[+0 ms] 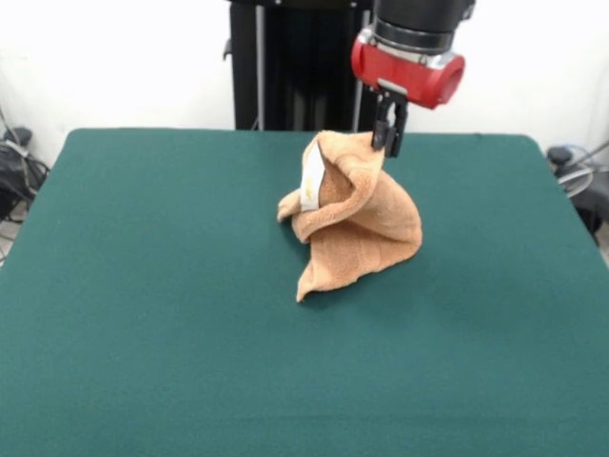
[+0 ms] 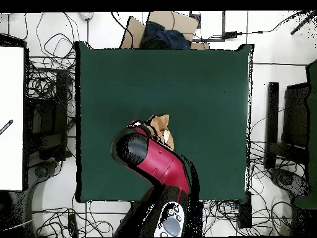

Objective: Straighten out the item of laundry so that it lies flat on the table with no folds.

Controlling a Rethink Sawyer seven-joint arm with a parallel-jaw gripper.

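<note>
orange-tan towel [image 1: 357, 224] bunched into a peak, white tag showing, fingers [image 1: 388, 141] pinching its top, green table [image 1: 143, 314]

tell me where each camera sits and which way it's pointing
Front view: sits across the table, facing the robot; shows the red and black wrist and the gripper pinching the towel by its top.
Overhead view: above the table, looking straight down; the arm reaches up from the bottom edge, hiding most of the towel.
Shared: green table, tan towel, red arm.
</note>
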